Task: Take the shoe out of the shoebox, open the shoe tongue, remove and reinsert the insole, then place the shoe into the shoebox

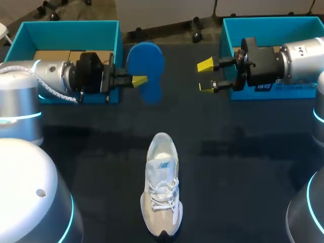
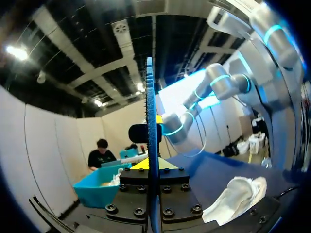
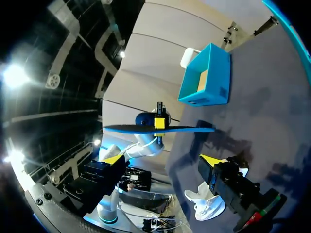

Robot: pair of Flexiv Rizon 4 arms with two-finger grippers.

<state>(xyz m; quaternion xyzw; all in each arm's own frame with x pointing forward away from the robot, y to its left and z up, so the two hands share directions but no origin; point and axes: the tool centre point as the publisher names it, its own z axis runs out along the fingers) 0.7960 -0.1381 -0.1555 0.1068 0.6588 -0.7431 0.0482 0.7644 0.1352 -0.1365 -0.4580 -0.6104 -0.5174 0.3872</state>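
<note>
A white and beige sneaker (image 1: 162,187) lies on the dark table near its front edge, toe toward me, tongue up. My left gripper (image 1: 139,80) holds the blue insole (image 1: 146,68) in the air at the back, beside the left teal shoebox (image 1: 71,30). In the left wrist view the insole (image 2: 150,145) shows edge-on, clamped between the fingers, with the sneaker (image 2: 235,196) off to one side. My right gripper (image 1: 205,76) stands open and empty facing the insole, in front of the right teal box (image 1: 273,23). The right wrist view has the insole (image 3: 155,128) ahead of my open right gripper (image 3: 162,160).
Both teal boxes sit at the table's back corners, each with brown cardboard inside. The left teal box (image 3: 204,75) shows beyond the insole in the right wrist view. Dark bare tabletop (image 1: 228,152) lies between the sneaker and the grippers.
</note>
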